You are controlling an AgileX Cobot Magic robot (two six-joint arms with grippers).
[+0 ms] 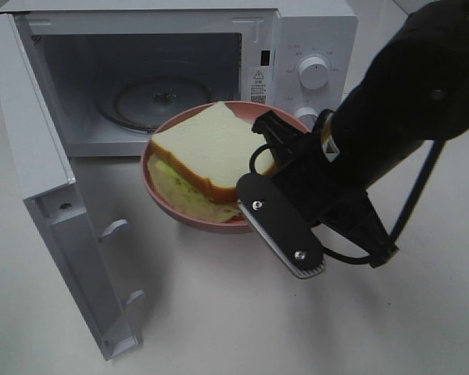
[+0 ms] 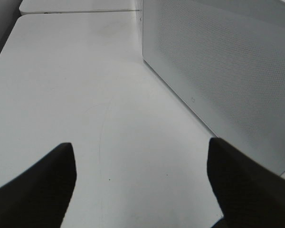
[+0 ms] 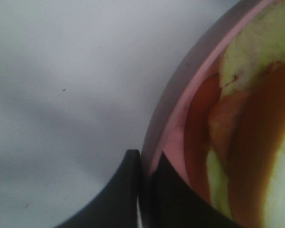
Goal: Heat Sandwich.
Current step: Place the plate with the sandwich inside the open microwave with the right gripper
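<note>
While the right gripper (image 3: 142, 161) pinches the one plate (image 3: 190, 83), one sandwich (image 1: 207, 148), left gripper (image 2: 141, 142) wide.

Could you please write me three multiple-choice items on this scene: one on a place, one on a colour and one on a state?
1. Where does the sandwich lie?
A. on the glass turntable
B. on the bare table
C. on the plate

2. What colour is the plate?
A. pink
B. blue
C. white

3. How does the microwave door stand?
A. shut
B. swung wide open
C. taken off

Answers:
1 C: the bread rests within the plate's rim.
2 A: the rim shows pink in both the high view and the right wrist view.
3 B: the cavity is open to view, with the door swung out to one side.
</note>
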